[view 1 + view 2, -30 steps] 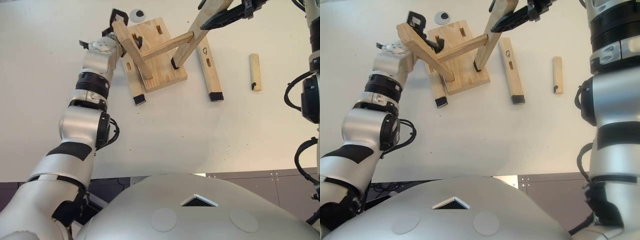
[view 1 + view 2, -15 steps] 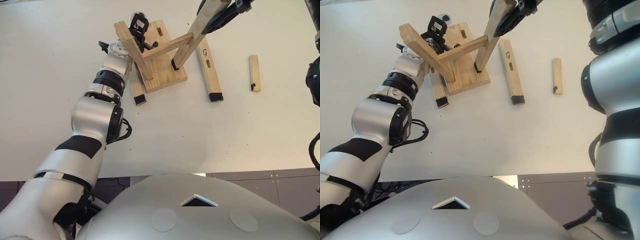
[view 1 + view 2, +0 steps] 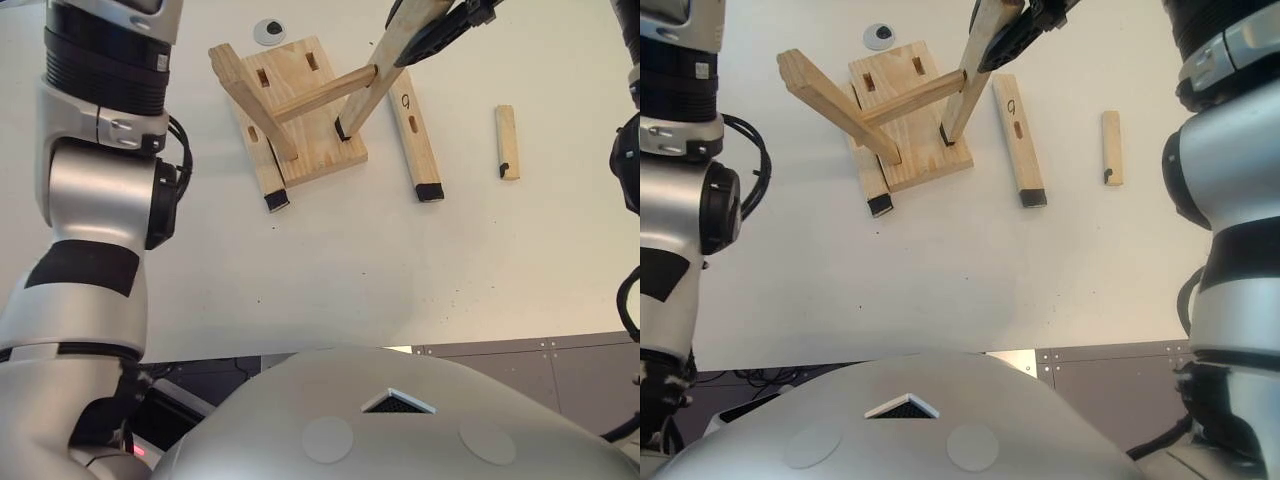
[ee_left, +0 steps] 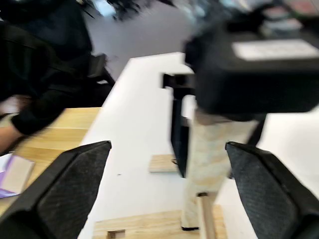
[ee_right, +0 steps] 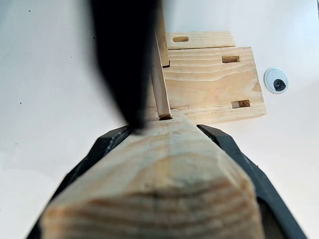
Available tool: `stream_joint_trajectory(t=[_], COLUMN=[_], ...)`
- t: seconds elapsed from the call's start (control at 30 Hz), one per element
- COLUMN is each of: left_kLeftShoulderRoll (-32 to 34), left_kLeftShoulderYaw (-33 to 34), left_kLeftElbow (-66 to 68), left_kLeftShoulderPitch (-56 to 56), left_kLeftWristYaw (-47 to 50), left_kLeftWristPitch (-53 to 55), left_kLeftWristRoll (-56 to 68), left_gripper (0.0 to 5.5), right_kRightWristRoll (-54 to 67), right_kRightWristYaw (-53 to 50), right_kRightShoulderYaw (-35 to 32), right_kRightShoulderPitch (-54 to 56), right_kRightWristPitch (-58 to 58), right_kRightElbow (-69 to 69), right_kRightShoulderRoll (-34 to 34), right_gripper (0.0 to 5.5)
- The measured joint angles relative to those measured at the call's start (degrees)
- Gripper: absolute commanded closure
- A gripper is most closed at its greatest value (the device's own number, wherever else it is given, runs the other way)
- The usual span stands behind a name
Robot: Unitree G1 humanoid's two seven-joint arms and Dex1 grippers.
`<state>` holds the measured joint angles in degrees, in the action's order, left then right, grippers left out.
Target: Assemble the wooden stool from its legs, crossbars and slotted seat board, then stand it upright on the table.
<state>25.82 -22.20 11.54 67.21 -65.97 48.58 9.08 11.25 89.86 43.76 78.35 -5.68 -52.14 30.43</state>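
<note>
The slotted seat board (image 3: 312, 132) lies flat on the white table. Two legs stand in it, joined by a crossbar (image 3: 318, 93). The left leg (image 3: 248, 102) leans, with nothing holding it. My right gripper (image 3: 440, 28) is shut on the top of the right leg (image 3: 372, 85), whose end grain sits between the gripper (image 5: 162, 149) in the right wrist view. My left gripper (image 4: 169, 199) hangs high above the table, open with nothing in it, facing that held leg (image 4: 212, 169). A third leg (image 3: 270, 178) lies along the board's left edge.
A loose leg (image 3: 416, 145) with a black foot lies right of the board. A short crossbar (image 3: 508, 143) lies farther right. A grey round disc (image 3: 268, 30) sits behind the board. The table's front edge (image 3: 400, 340) is close to me.
My left arm has pulled away from the leaning leg and risen high above the table, the gripper leaving the eye views. The right gripper keeps its hold on the right leg.
</note>
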Motion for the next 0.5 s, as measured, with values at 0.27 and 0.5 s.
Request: stream_joint_trajectory(t=[0.27, 0.5], left_kLeftShoulderRoll=[11.63, 11.45], left_kLeftShoulderYaw=[-12.79, -14.60], left_kLeftElbow=[-8.17, -7.18], left_kLeftShoulderPitch=[2.42, -3.19], left_kLeftWristYaw=[-11.18, -8.19], left_kLeftWristPitch=[0.97, -2.08], left_kLeftWristRoll=[-5.83, -8.00], left_gripper=[1.81, 2.94], right_kRightWristRoll=[-2.17, -3.06], right_kRightWristYaw=[0.12, 0.26], right_kRightShoulderYaw=[-3.83, -5.54], right_kRightShoulderPitch=[-1.92, -2.97], right_kRightWristPitch=[-1.22, -1.38], right_kRightElbow=[1.53, 2.82], right_kRightShoulderRoll=[-0.16, -0.20], right_gripper=[3.42, 3.42])
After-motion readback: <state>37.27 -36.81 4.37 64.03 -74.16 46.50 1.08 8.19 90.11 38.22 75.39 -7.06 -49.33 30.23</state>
